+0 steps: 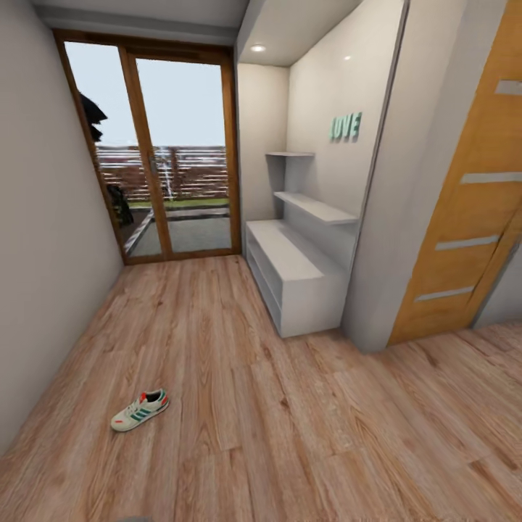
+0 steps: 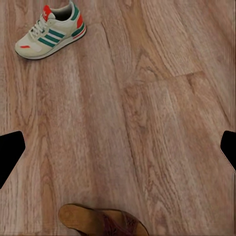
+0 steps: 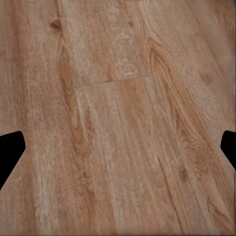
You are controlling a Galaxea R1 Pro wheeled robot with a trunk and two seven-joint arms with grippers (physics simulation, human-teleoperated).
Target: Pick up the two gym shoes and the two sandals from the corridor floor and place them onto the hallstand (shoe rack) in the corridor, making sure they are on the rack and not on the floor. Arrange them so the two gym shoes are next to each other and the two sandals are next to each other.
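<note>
Corridor floor [image 1: 290, 435], wood planks: 1 gym shoe [image 1: 140, 410] upright on sole, 1 sandal [image 2: 101, 222] nearby, shoe & sandal apart.

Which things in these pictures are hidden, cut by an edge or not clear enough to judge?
- Sandal: left wrist view, cut off by the picture's edge; only part shows.
- Left claw: left wrist view, only two dark fingertips at the picture's sides, wide apart.
- Right claw: right wrist view, the same.
- Hallstand lower shelves: head view, seen at a steep angle, so their contents cannot be told.
- Gym shoe: head view, small; laces unclear.
</note>
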